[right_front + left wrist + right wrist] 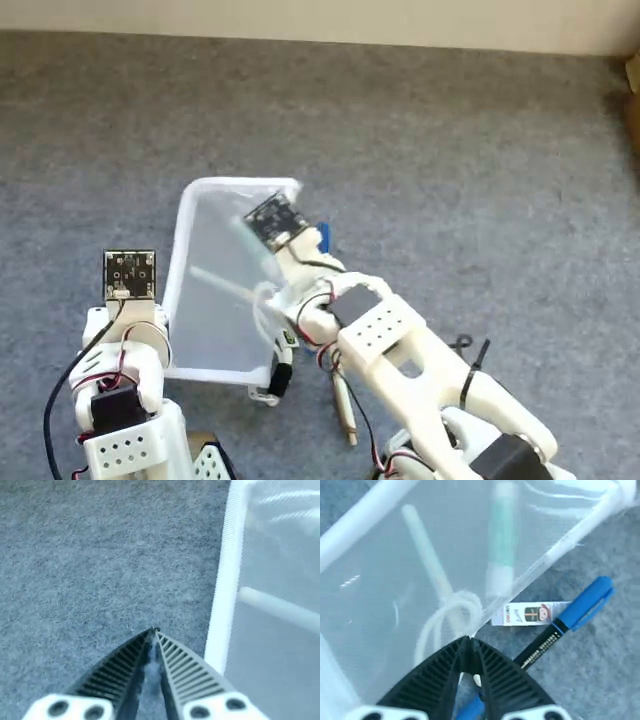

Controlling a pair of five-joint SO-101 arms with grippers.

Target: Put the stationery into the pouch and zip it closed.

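The pouch [215,300] is a flat, see-through sleeve with a thick white border all round, lying on the grey, felt-like table [480,150]. 2 things show through its skin: a long white stick [425,550] lying slantwise, and a green-and-white tube [502,540] close to the pouch's edge. A white cord loop [455,610] curls on top of the pouch near that same edge.

Just outside the edge lies a small white eraser [530,614] in a printed sleeve. A blue marker [580,605] with a black barrel sits right beside it, a little farther from the pouch. A thin pale pen [347,410] lies on the table off the pouch's near corner.

The right gripper [468,640] hangs over the pouch's edge with its jaws pressed together on the end of the cord loop, and a bit of white shows between the jaws farther back. The left gripper [154,631] is pressed together on nothing, over bare table just beside the pouch's opposite border.

The marker's lower barrel is hidden behind the right gripper. The upper end of the pen disappears under the right arm. In the high view the arm also covers the eraser and most of the marker, leaving its blue cap in sight. Whether the pouch's zip is open or closed is hard to make out.
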